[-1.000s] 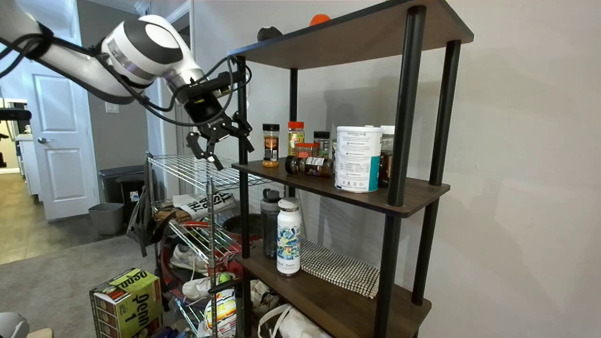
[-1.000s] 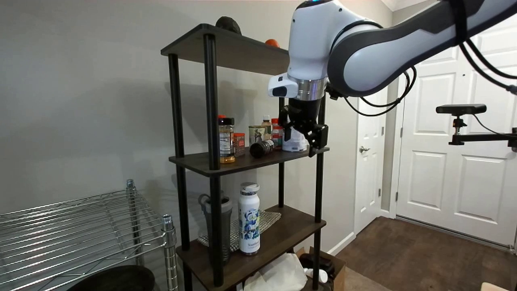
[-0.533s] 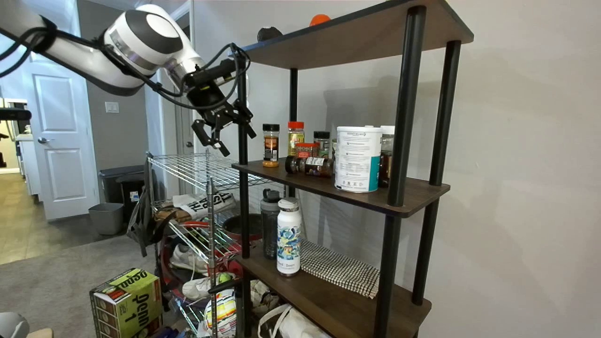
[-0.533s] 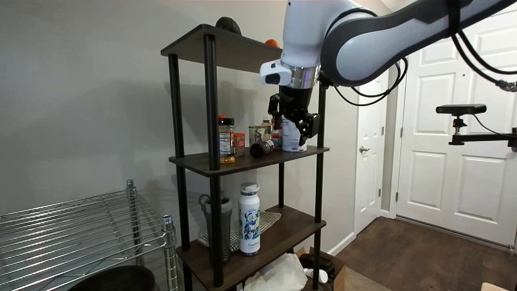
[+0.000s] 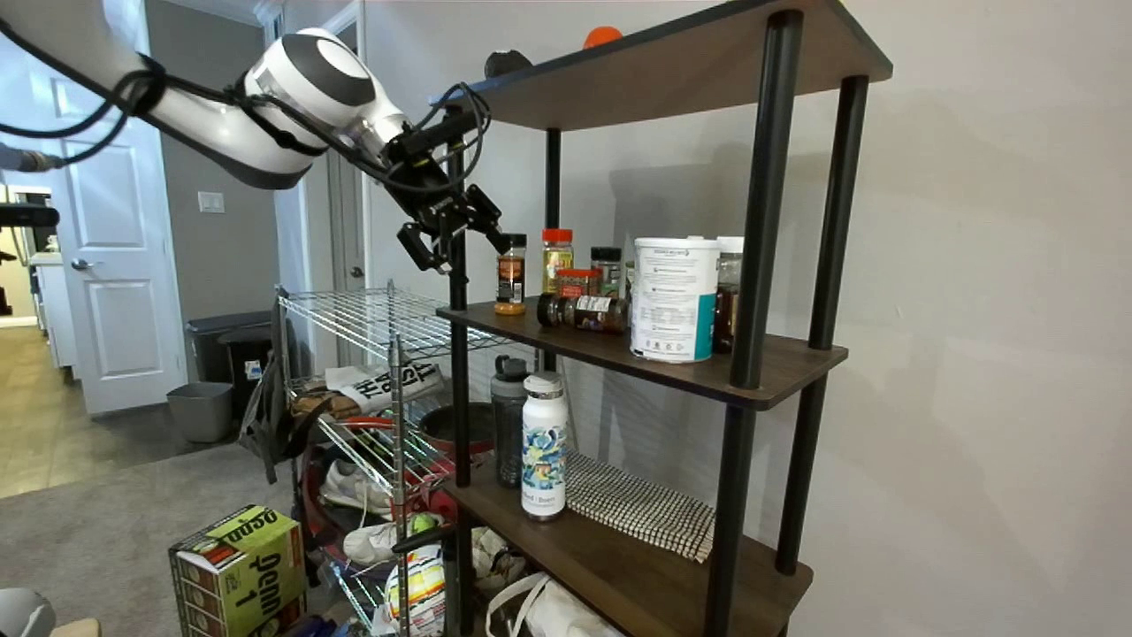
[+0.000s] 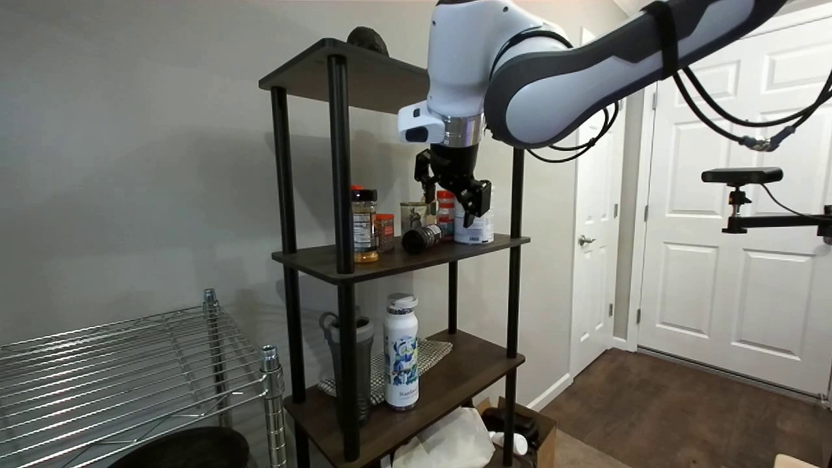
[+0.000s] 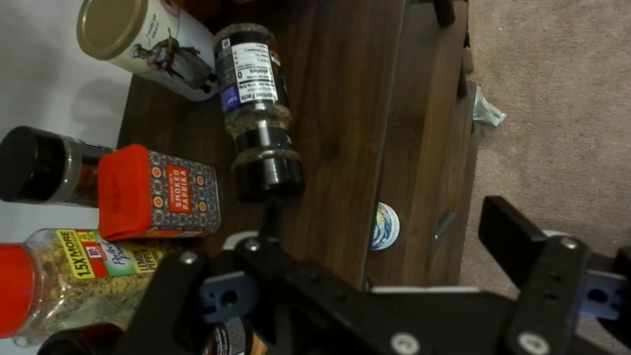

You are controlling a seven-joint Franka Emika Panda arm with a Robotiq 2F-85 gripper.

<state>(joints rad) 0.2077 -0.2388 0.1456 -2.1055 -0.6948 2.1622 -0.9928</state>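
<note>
My gripper (image 7: 387,222): jaws spread, nothing held. Jar (image 7: 259,108) lies on side on shelf (image 7: 340,98), apart from jaws, beside tin (image 7: 172,54); paprika (image 7: 162,195) nearby. Judged status: early; no grasp made, jar not lifted.

End effector (image 6: 448,210) — black; lying jar (image 7: 256,98) — black-capped.

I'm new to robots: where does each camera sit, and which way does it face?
Exterior view: off the robot, facing the shelving unit; arm and gripper upper left.
Exterior view: likewise, paneled door beyond; arm upper right, gripper near center.
Wrist view: on the wrist, facing down past the fingers at a Smoked Paprika tin.
Both exterior views share the white water bottle.
</note>
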